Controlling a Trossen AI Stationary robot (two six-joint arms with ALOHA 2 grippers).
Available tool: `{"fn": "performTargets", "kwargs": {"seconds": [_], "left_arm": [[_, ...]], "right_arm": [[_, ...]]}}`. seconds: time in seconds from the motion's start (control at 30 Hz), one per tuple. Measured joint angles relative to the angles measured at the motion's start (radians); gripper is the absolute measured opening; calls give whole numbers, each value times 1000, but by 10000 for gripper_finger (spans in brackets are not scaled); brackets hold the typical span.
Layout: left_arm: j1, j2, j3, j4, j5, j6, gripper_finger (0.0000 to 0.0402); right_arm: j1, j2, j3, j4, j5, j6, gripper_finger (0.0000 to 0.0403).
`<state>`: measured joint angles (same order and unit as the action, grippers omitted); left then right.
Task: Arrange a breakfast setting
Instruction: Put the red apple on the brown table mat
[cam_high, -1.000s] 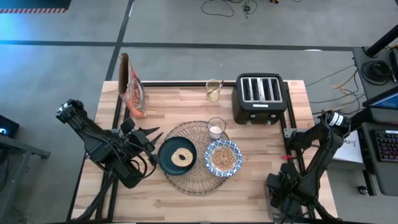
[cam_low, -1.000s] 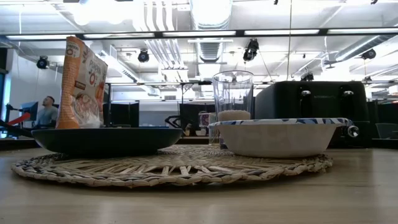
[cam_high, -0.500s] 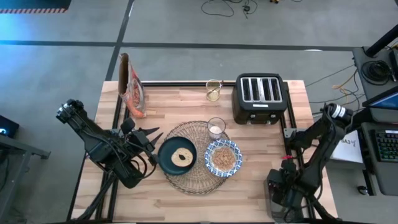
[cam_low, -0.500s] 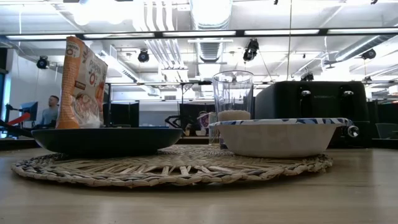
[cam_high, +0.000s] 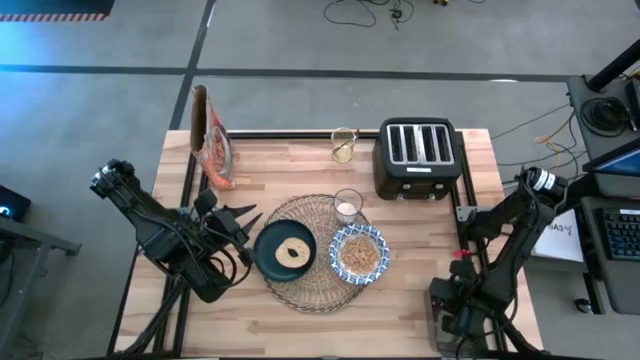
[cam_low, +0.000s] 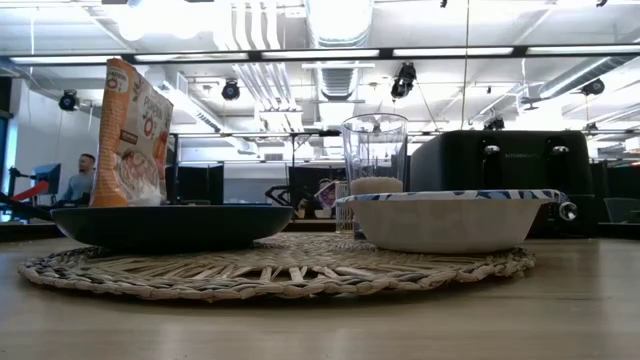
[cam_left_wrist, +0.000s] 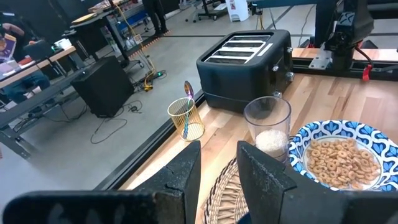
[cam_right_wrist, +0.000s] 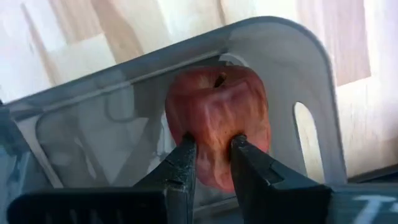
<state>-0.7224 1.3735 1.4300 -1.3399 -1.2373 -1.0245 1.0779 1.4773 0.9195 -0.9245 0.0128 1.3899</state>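
We see two dark, near-black arms, the left arm (cam_high: 160, 235) and the right arm (cam_high: 505, 255), built from slim jointed segments with rounded housings. A pale ring caps the right arm's elbow joint. Its fingers (cam_right_wrist: 180, 171) are matte black, flat-faced.

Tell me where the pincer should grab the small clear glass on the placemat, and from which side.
Grip the small clear glass across its upper wall, descending from above. It stands upright with an open mouth, the bowl sits close beside it and the toaster lies behind, so a side approach looks crowded.
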Motion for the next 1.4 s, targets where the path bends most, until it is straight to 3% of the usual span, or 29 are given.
{"fn": "performTargets", "kwargs": {"seconds": [0.47, 0.77, 0.93, 1.17, 1.4], "left_arm": [[0, 0, 0, 0, 0, 0, 88], [0, 0, 0, 0, 0, 0, 88], [0, 0, 0, 0, 0, 0, 88], [0, 0, 0, -2, 0, 0, 88], [0, 0, 0, -4, -1, -1, 88]], "right_arm": [[2, -244, 130, -62, -100, -14, 62], [2, -391, 161, -76, -4, -14, 63], [2, -441, 170, -110, 208, -77, 63], [-1, -446, 170, -78, 751, -364, 63], [-44, -380, 166, 140, 960, -667, 63]]}}
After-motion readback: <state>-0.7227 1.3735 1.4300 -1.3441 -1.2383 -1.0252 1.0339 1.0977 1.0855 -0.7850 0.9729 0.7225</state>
